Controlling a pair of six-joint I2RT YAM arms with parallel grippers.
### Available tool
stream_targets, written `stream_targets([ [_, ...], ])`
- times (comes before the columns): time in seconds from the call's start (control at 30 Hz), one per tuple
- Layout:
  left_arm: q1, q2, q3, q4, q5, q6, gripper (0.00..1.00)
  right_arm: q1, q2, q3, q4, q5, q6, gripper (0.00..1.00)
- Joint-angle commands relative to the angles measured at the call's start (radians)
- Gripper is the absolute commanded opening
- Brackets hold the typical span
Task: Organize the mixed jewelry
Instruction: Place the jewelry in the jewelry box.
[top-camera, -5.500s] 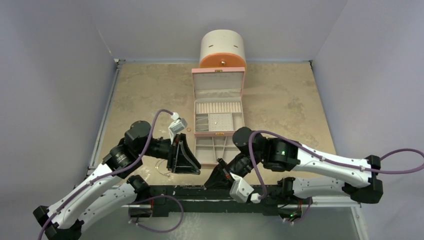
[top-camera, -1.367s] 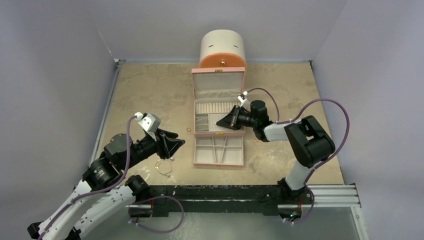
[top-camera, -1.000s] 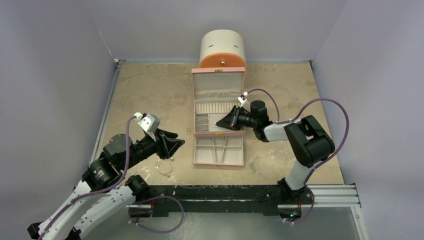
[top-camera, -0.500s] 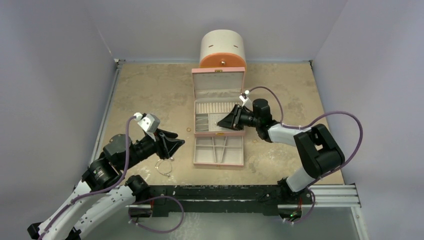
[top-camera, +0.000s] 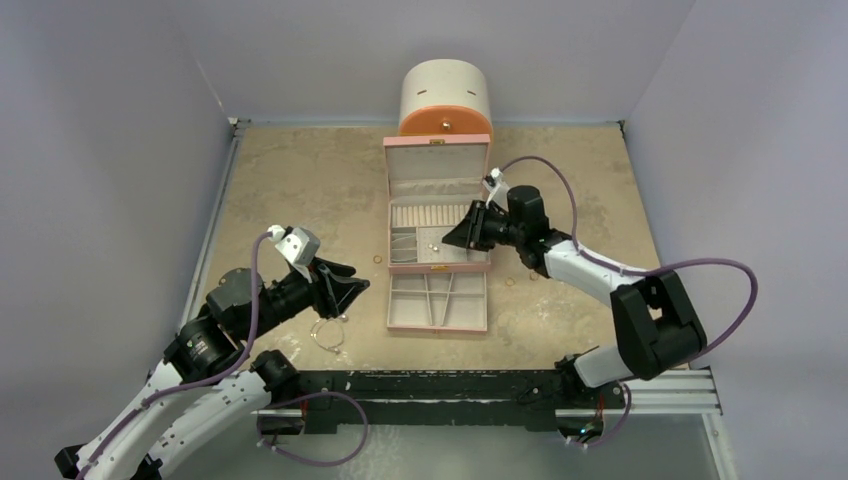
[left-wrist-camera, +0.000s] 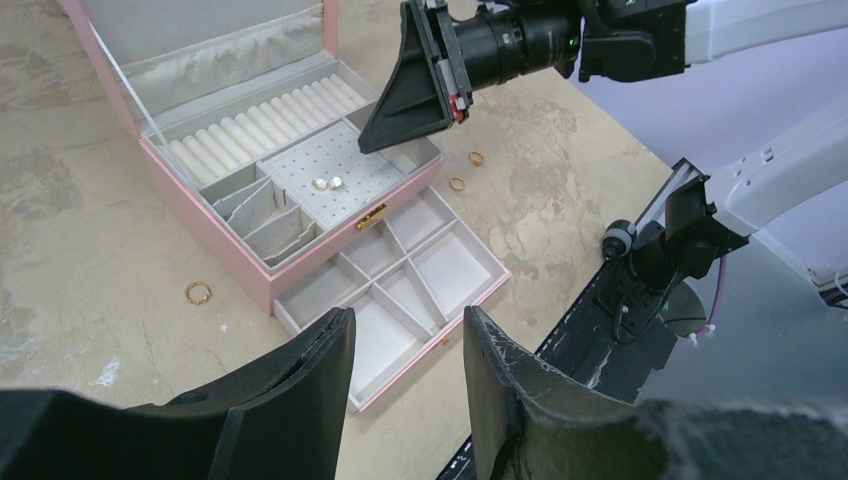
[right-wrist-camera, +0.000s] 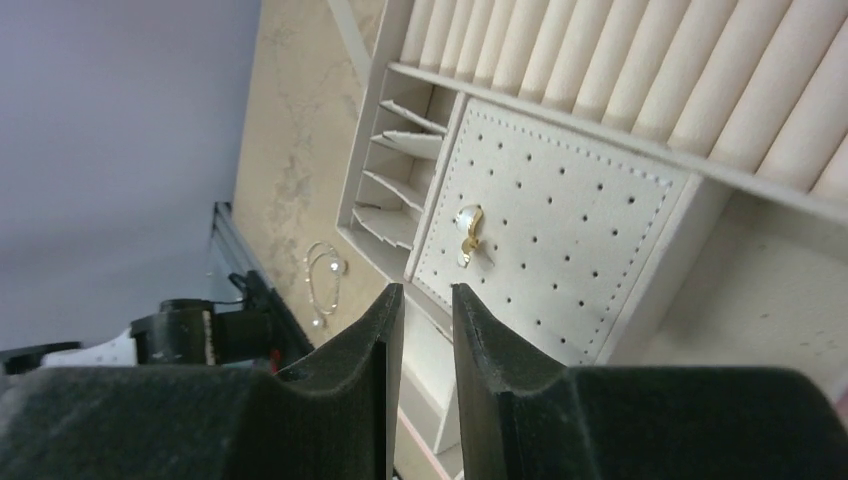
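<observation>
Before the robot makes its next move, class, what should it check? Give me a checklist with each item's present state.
1. Right claw empty: ok, nothing between its narrowly parted fingers.
2. Two pearly earrings on the perforated panel: ok.
3. Left claw open and empty: ok.
4. Drawer pulled out: ok.
5. Wire bangle put away: not ok, it lies on the table near the left claw.
6. Rings put away: not ok, one ring lies left of the jewelry box, two more rings right of it.
</observation>
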Motion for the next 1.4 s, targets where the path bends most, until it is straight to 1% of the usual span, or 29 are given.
stream_targets([
  [0.0, -0.003, 0.000, -0.002, 0.047, -0.008, 0.019, 0.43, 0.014, -0.070, 0.114, -0.183, 0.112, -0.286, 0.28],
  [0.1, -0.004, 0.002, -0.002, 0.047, -0.007, 0.019, 0.43, 0.026, -0.106, 0.132, -0.218, 0.118, -0.472, 0.34],
  [0.3, -0.003, 0.010, -0.001, 0.048, 0.000, 0.022, 0.43, 0.121, -0.144, 0.195, -0.338, 0.108, -0.883, 0.34],
  [0.47, -0.001, 0.006, -0.001, 0.048, 0.000, 0.022, 0.43, 0.191, -0.111, 0.284, -0.462, 0.150, -1.107, 0.36],
  [0.57, -0.001, 0.001, -0.001, 0.048, -0.002, 0.022, 0.43, 0.208, -0.074, 0.335, -0.524, 0.208, -1.169, 0.36],
  [0.7, -0.002, -0.002, -0.002, 0.046, -0.001, 0.023, 0.44, 0.226, -0.019, 0.388, -0.591, 0.257, -1.194, 0.35],
  [0.87, -0.001, -0.001, -0.002, 0.045, -0.003, 0.023, 0.44, 0.255, 0.074, 0.468, -0.648, 0.360, -1.108, 0.32],
  [0.97, -0.001, 0.000, -0.001, 0.046, -0.005, 0.023, 0.44, 0.284, 0.112, 0.473, -0.634, 0.437, -1.070, 0.32],
  [1.07, -0.001, 0.003, -0.002, 0.045, -0.004, 0.023, 0.44, 0.297, 0.145, 0.485, -0.628, 0.475, -1.020, 0.32],
  [1.23, -0.001, 0.003, -0.002, 0.047, -0.004, 0.025, 0.44, 0.304, 0.169, 0.494, -0.602, 0.493, -0.936, 0.32],
  [1.37, -0.001, 0.003, -0.003, 0.046, -0.001, 0.025, 0.43, 0.321, 0.181, 0.491, -0.582, 0.502, -0.906, 0.32],
])
